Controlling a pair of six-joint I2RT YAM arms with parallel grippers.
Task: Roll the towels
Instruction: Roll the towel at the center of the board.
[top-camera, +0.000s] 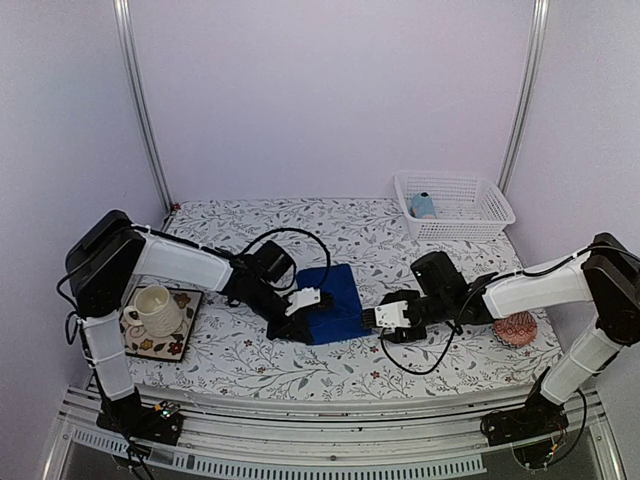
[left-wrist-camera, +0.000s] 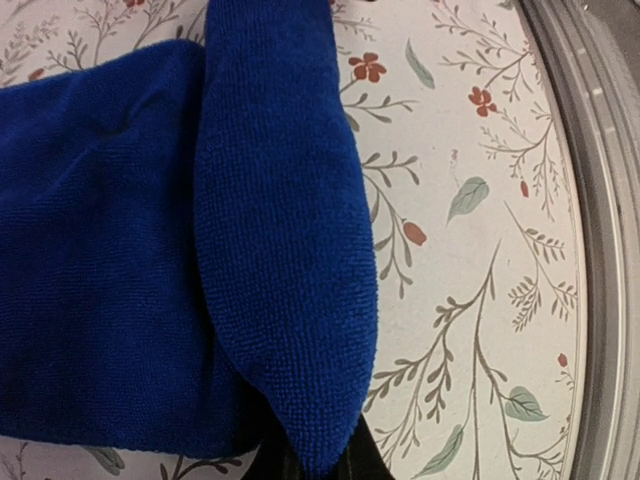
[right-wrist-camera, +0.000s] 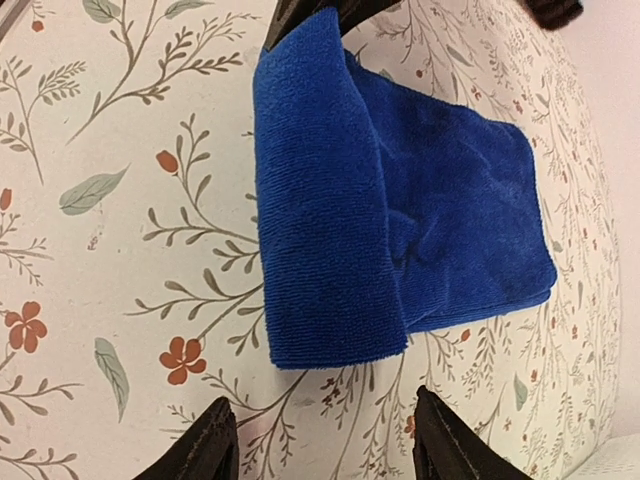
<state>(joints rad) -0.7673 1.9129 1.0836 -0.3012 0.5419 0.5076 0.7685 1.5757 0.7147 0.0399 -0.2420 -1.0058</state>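
Observation:
The royal-blue towel (top-camera: 335, 300) lies mid-table with its near edge folded over into a strip (right-wrist-camera: 320, 210). My left gripper (top-camera: 303, 301) is shut on the strip's left end; the cloth corner (left-wrist-camera: 300, 400) sits pinched between its dark fingers (left-wrist-camera: 372, 462). My right gripper (top-camera: 386, 318) is open and empty just right of the towel, its fingertips (right-wrist-camera: 200, 445) a short gap from the strip's end, not touching. The light-blue towel (top-camera: 423, 204) sits in the white basket (top-camera: 480, 215) at the back right.
A pink-red patterned ball (top-camera: 516, 328) lies at the right by the right arm. A white cup (top-camera: 153, 308) stands on a patterned coaster at the left. The metal table rail (left-wrist-camera: 600, 200) runs along the near edge. Black cables loop near both wrists.

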